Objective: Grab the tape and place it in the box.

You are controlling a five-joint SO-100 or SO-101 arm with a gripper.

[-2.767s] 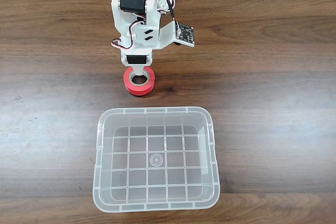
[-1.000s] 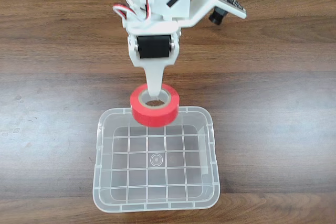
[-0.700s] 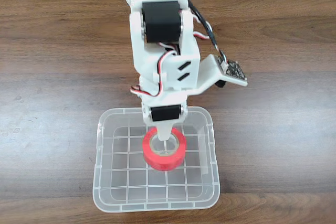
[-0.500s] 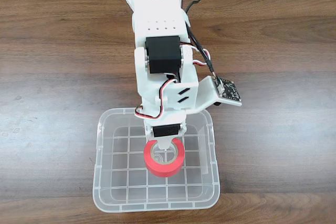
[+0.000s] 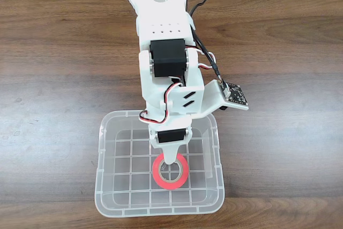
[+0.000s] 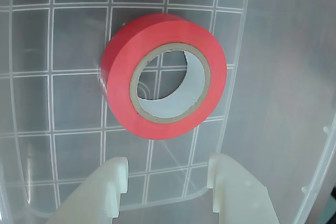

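Gripper [image 6: 167,174] part open, fingers apart with nothing between them, hanging just above roll. Red tape [image 6: 164,75] free of fingers, inside clear box [image 5: 105,186], on or just above gridded floor, toward near wall in fixed view. Step: release. Next: lift arm straight up, clear rim without nudging box.

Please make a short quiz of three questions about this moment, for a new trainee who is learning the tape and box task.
1. True or false: the tape is inside the box.
2. In the wrist view, the gripper is: A) shut on the tape, B) open, with both fingers clear of the tape, C) open, with one finger through the core.
3. In the wrist view, what shows through the hole of the tape?

Key:
1. True.
2. B.
3. The grid pattern of the box bottom.
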